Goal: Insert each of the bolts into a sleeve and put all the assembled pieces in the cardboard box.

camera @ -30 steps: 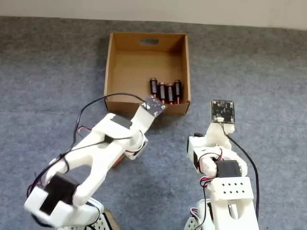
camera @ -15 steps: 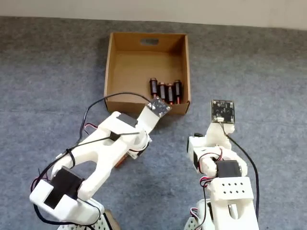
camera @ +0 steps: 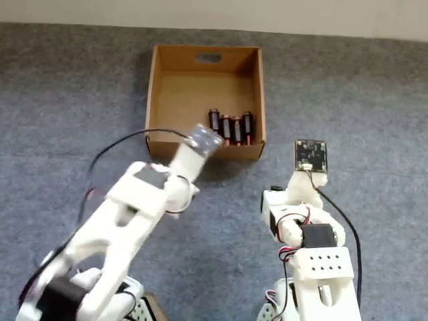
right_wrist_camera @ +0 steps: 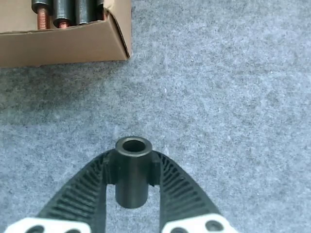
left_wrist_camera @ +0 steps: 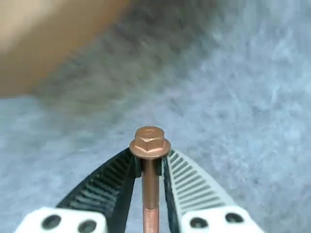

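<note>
My left gripper (left_wrist_camera: pixel 150 165) is shut on a copper bolt (left_wrist_camera: pixel 150 182), hex head pointing away from the wrist, above grey carpet near the cardboard box (left_wrist_camera: pixel 43 43). My right gripper (right_wrist_camera: pixel 131 170) is shut on a black sleeve (right_wrist_camera: pixel 132 170), its bore open toward the camera, a short way in front of the box corner (right_wrist_camera: pixel 119 41). In the high view the left arm (camera: pixel 144 200) stands in front of the box (camera: pixel 155 93), and the right arm (camera: pixel 304 221) sits to the box's right front. Several assembled bolt-and-sleeve pieces (camera: pixel 231 127) lie in the box's near right corner.
Grey carpet (camera: pixel 361 107) covers the whole table around the box. A black cable (camera: pixel 120 147) loops off the left arm. The far part of the box floor (camera: pixel 200 87) is bare.
The left arm has swung upward and leftward, its wrist shifting left in front of the box. The right arm has kept still.
</note>
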Robot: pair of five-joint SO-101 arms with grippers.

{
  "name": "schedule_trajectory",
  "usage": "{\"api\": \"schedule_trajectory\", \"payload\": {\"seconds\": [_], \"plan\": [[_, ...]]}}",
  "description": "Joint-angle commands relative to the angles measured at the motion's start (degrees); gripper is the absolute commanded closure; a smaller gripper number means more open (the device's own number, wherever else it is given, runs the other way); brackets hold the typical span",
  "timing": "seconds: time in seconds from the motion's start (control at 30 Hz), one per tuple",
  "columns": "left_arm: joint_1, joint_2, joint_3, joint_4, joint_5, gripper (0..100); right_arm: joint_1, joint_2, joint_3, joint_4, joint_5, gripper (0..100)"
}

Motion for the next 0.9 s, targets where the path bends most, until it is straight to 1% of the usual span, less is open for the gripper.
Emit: {"api": "schedule_trajectory", "payload": {"seconds": [0.0, 0.13, 0.23, 0.33, 0.5, 0.6, 0.87], "plan": [[-5.67, -15.78, 2.68, -2.73, 5.01, 99, -0.66, -1.01, -0.92, -0.92, -0.88, 99.3], [-10.51, -30.02, 6.55, -2.99, 9.14, 99, -4.70, -1.10, -1.10, -1.01, -0.53, 99.3], [-11.21, -39.69, 8.84, -2.99, 10.55, 99, -8.57, -1.10, -2.42, -1.10, -0.44, 99.3], [-11.12, -48.31, 9.10, -3.25, 10.55, 99, -9.45, -1.10, -6.37, -1.10, -0.44, 99.3], [-11.21, -58.51, 9.27, -12.31, 10.73, 99, -10.51, -1.10, -14.02, -2.59, -0.88, 99.3], [-11.03, -60.09, 9.19, -18.11, 12.31, 99, -12.79, -0.84, -13.41, -9.27, -0.88, 99.3], [-10.86, -59.91, 9.45, -31.47, 12.48, 99, -16.57, -0.92, 0.92, -37.05, -0.62, 99.3]]}}
